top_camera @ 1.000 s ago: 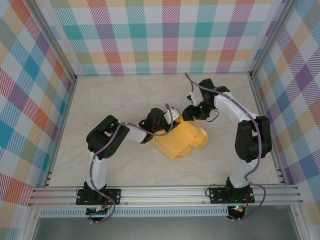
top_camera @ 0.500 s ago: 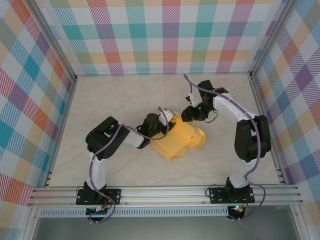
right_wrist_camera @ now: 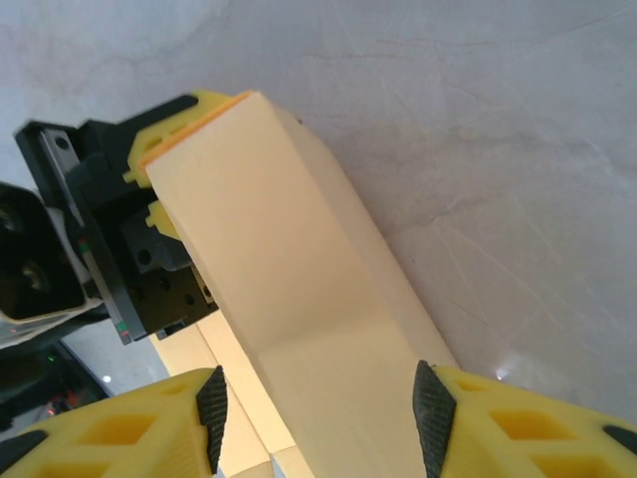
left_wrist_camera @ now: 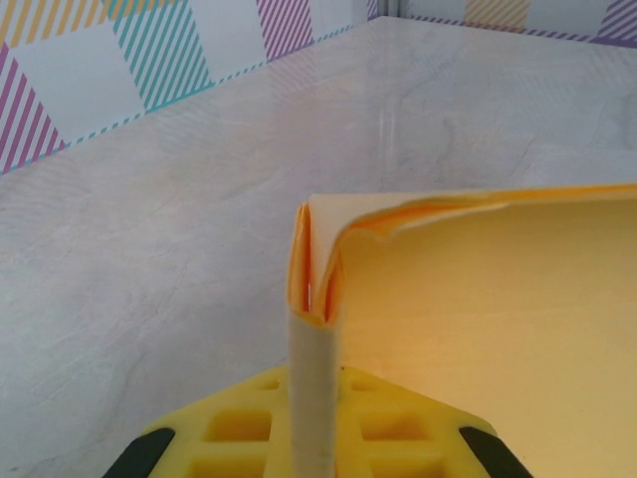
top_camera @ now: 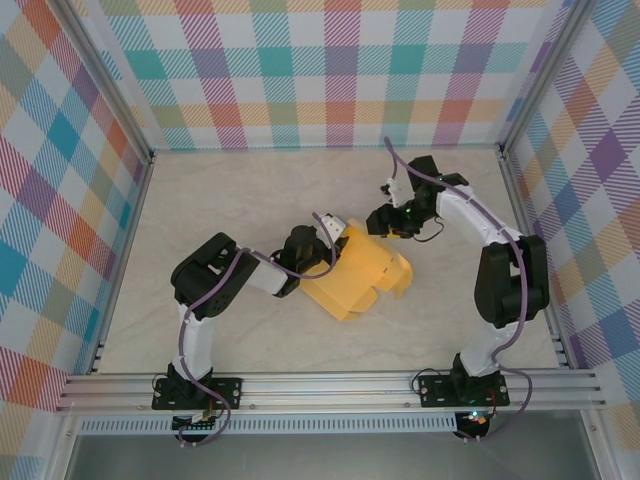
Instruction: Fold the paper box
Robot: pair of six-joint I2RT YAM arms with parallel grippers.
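Note:
The paper box [top_camera: 362,282] is yellow-orange card, partly folded, lying mid-table with its far-left edge raised. My left gripper [top_camera: 334,240] is shut on that raised edge. In the left wrist view its fingers pinch several folded layers of card [left_wrist_camera: 317,299], and a broad panel [left_wrist_camera: 498,309] stretches away to the right. My right gripper [top_camera: 384,222] hovers over the box's far side, open. Its two dark pads [right_wrist_camera: 212,403] straddle a raised pale panel of the box [right_wrist_camera: 289,279]. The left gripper's yellow fingers [right_wrist_camera: 159,164] hold the top of that panel.
The beige marbled table [top_camera: 250,200] is walled by checkered panels on three sides [top_camera: 340,70]. An aluminium rail [top_camera: 330,385] runs along the near edge, where both arm bases are bolted. Bare table lies left of and behind the box.
My left gripper has closed on the box's raised edge. The right gripper has shifted slightly right and away, staying open over the box.

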